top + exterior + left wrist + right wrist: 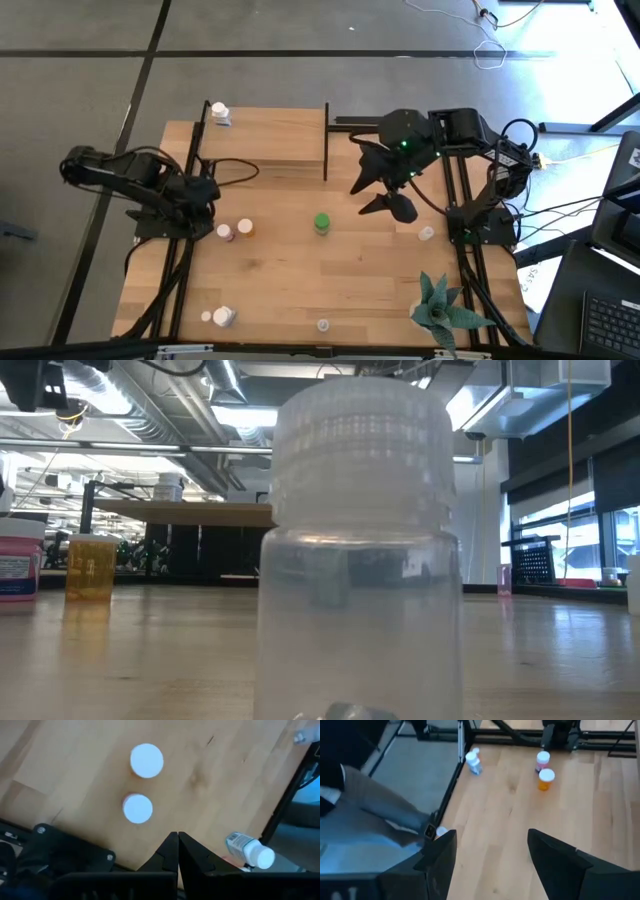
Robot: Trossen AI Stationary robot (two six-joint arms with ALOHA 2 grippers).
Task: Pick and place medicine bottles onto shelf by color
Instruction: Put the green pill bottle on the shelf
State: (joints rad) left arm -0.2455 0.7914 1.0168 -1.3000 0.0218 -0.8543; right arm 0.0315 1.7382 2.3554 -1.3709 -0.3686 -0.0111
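Left gripper (178,851) pressed together, empty — just beside the pink bottle (226,232) and orange bottle (245,228). Right gripper (385,196) spread wide, empty — near the green bottle (322,223).

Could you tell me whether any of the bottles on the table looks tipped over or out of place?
No: one white-capped bottle near the table's left edge stands upright, and the orange bottle and pink bottle stand upright.

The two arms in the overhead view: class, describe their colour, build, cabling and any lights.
Both arms are matte black, with jointed segments. The left end effector has two dark, wedge-shaped fingers. The right end effector has broad black fingers, and a small green light glows on its arm. Black cables loop beside each base.
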